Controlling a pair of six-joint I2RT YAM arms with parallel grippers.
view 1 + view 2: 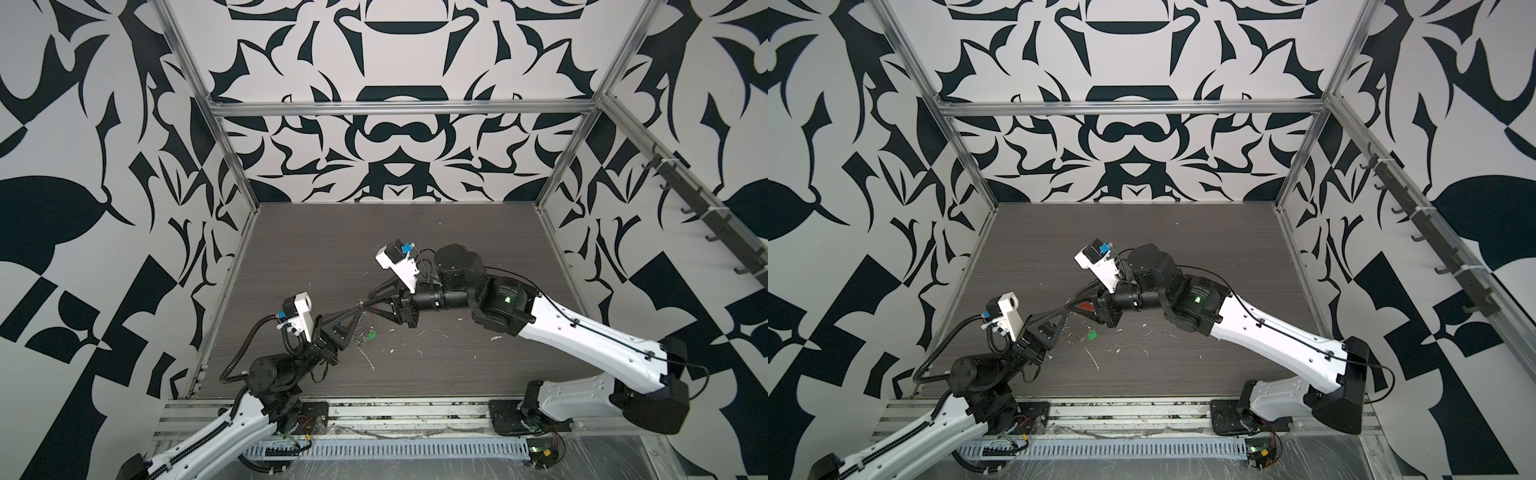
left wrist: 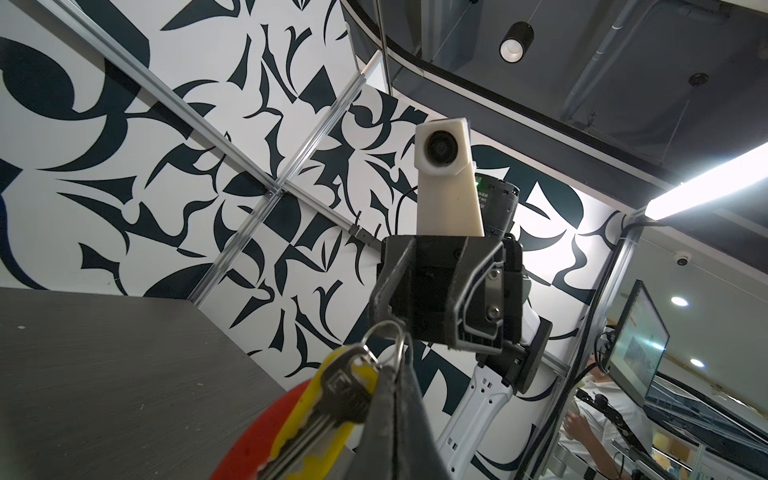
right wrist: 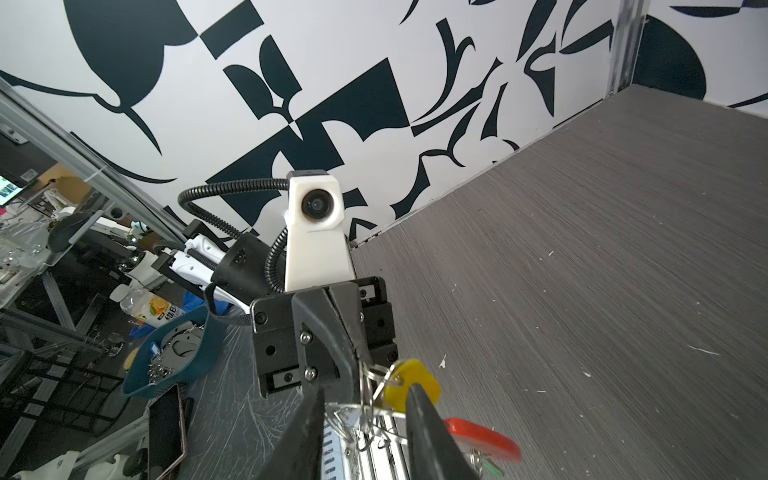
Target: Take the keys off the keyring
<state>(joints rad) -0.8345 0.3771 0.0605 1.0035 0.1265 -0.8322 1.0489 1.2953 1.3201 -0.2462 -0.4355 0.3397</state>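
**Over a scrap-flecked table: slip and snag risks**

Grey wood-grain table (image 1: 457, 249), flecked with white scraps, boxed in by black-and-white patterned walls (image 1: 395, 145). Above it, in mid-air, holds the keyring (image 1: 1086, 308) in the left claw (image 1: 358, 309), jaws pressed fully together on the thin wire. Faces it with the right claw (image 1: 368, 302), jaws partly apart and pinching nothing, astride the yellow tag (image 3: 409, 380) and its split ring (image 3: 384, 372). Tag just beside one finger (image 3: 428, 424), contact hard to tell. Green tag (image 1: 1091, 335) hanging below the claws, still on the bundle. Yellow tag on the bundle, hanging with a metal key (image 2: 345, 390) next to the red sleeve (image 2: 249, 440).

Likely troubles from here:

- Closing the right claw on several strands at once, not on the tag alone: risks a tangle and a drag on the whole bundle
- Pulling hard against so thin a hold: risks sliding the wire out of the left claw and dropping everything onto the table
- Pushing the split ring toward the sleeve: risks jamming it there, well short of the wire's opening, which cannot be made out here
- Closing too slowly on a swinging tag: risks a miss or a glancing pinch
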